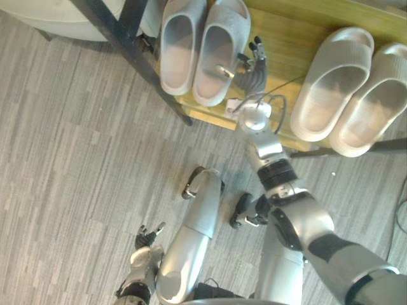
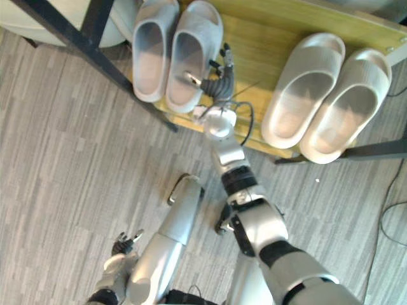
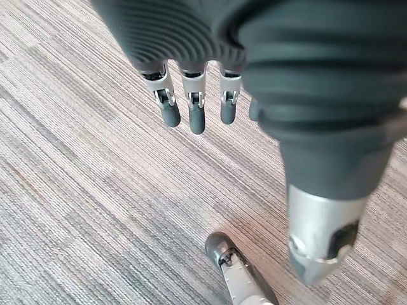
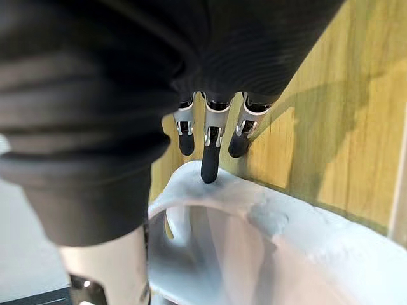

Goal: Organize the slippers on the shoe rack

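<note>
Two grey slippers stand side by side on the wooden shoe rack shelf (image 1: 286,44), the left one (image 1: 178,47) and the right one (image 1: 216,51), toes away from me. My right hand (image 1: 251,67) is at the right grey slipper's side wall, thumb inside the opening and fingers (image 4: 210,146) curled over the pale rim (image 4: 254,197) onto the wood. A beige pair (image 1: 331,82) (image 1: 375,108) lies further right on the same shelf. My left hand (image 3: 194,108) hangs low over the carpet with relaxed fingers and holds nothing.
A black rack frame bar (image 1: 127,38) runs diagonally left of the grey pair. A pale rounded object (image 1: 57,19) sits beyond it at the far left. Grey striped carpet (image 1: 76,159) covers the floor before the rack.
</note>
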